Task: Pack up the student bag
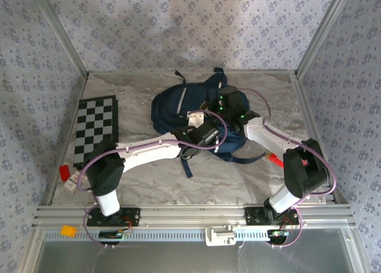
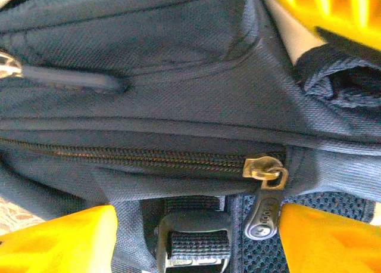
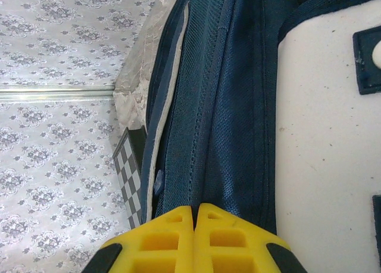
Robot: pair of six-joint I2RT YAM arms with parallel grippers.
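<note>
Pale walls printed with small blue-grey flowers close in the left, far and right sides, edged by aluminium rails. A grey-and-white marbled tabletop spreads between them. Along its left edge lies a flat black-and-white chequered board, its long side running near to far. Just near of the board sits a small red block, and a small orange piece rests on the metal rail at the near left.

The student bag, a large navy blue fabric backpack with white stripes, lies in the middle of the tabletop, toward the far side. Its long axis slants from far left to near right, and dark straps trail off its near edge. Which end is its top I cannot tell.

The left tool is at the bag's near middle. Its yellow fingers are spread wide and grip nothing. Between them are a dark strap buckle and a grey zip pull that hangs just beside one finger.

The right tool is at the bag's far right part, fingers pressed together, tips against navy mesh beside the white pocket flap. Whether fabric is caught between them I cannot tell.

Farther right, a thin red object lies on the tabletop beside the right arm.
</note>
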